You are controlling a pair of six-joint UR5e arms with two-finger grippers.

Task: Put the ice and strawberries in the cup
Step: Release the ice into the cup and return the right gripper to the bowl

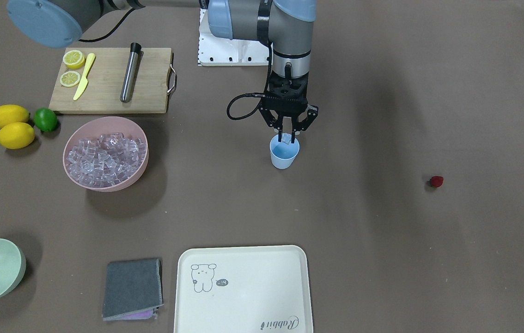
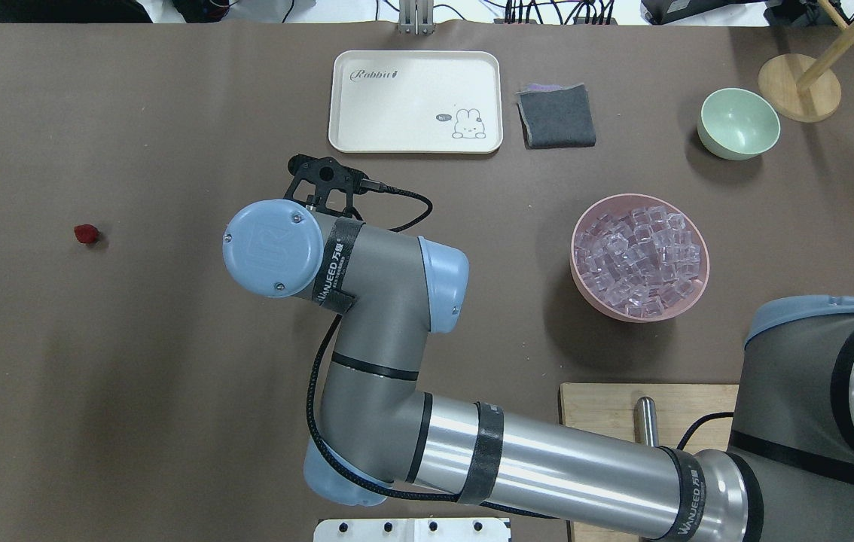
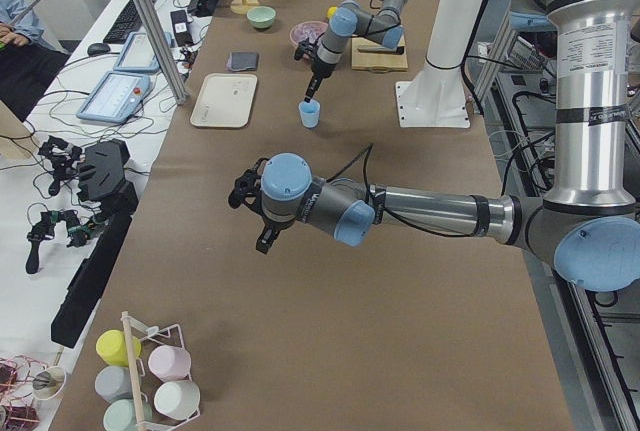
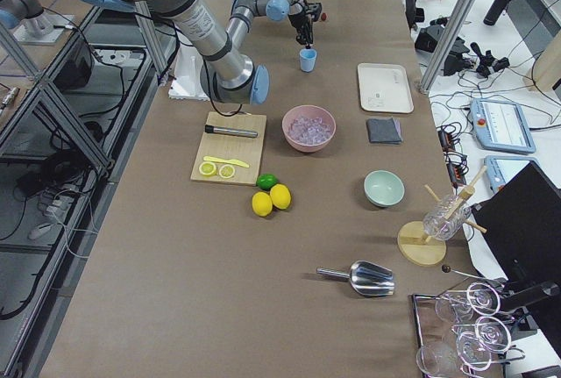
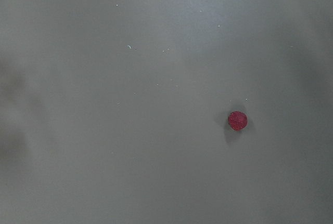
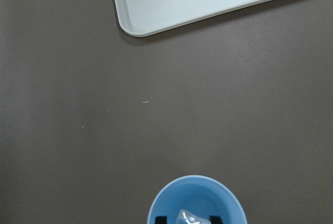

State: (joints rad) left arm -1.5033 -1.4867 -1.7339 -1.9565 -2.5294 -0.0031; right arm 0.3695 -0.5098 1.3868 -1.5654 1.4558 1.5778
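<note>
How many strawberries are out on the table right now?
1. The strawberry lies alone on bare table on the robot's left side, well away from the cup. The right gripper partly blocks the cup's inside.

Matt counter, shiny plastics, glassy ice!
The counter (image 1: 382, 259) looked matt brown. The cup (image 1: 283, 158) was smooth light-blue plastic, and the ice (image 1: 105, 159) in the smooth pink plastic bowl (image 1: 69, 148) gleamed clear and glassy, like the ice cube (image 6: 190, 218) pinched by the right end effector (image 1: 287, 138). The cutting board (image 1: 105, 95) showed pale wood grain, the rod (image 1: 129, 74) on it brushed metal. The tray (image 1: 252, 296) was satin cream plastic, the cloth (image 1: 131, 286) grey and fuzzy, the strawberry (image 1: 436, 181) dull, rough red.
</note>
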